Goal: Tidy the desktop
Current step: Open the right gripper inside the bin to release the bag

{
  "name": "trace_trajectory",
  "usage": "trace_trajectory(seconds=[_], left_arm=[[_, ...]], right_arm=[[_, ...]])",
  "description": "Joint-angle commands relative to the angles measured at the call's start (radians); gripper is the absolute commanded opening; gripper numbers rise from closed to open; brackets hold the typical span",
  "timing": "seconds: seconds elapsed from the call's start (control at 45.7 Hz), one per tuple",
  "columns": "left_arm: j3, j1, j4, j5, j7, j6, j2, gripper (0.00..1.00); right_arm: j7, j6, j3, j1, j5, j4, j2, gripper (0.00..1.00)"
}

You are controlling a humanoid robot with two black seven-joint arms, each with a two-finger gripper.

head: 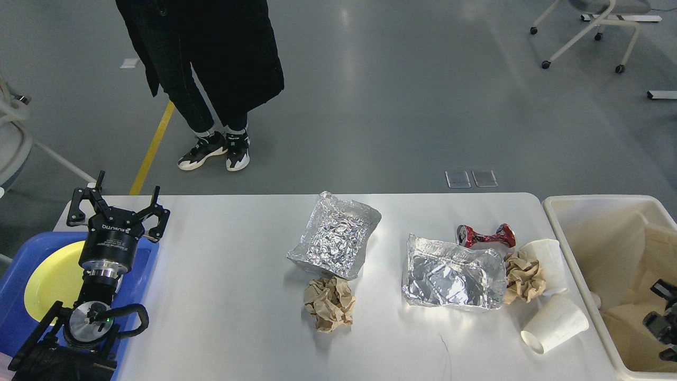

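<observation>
While the left pincer (127,203) gapes released, right unreadable, foil (334,235) litters the desktop (227,296)

A robotics lab or open office test space. Evidence: smooth grey floor (396,106) with a yellow line (153,145), wheeled chair base (587,37), flush floor sockets (470,178), a standing onlooker (211,79), and a white desktop (238,296) staged with litter beside a bin (576,254).

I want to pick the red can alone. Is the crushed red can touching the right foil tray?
Cannot tell. In the head view, the crushed red can sits just behind the right foil tray; their outlines meet, but no contact or gap shows plainly.
</observation>
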Motion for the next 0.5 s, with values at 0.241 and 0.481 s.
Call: trace_trajectory(seconds=[0.241,0.481], left_arm=[[0.000,0.000,0.000,0.000,0.000,0.000,0.000,0.96],[0.000,0.000,0.000,0.000,0.000,0.000,0.000,0.96]], right_arm=[[-0.003,-0.020,0.001,-0.032,-0.003,-0.014,0.052,0.00],[-0.006,-0.020,0.003,-0.042,-0.008,-0.011,0.066,0.00]])
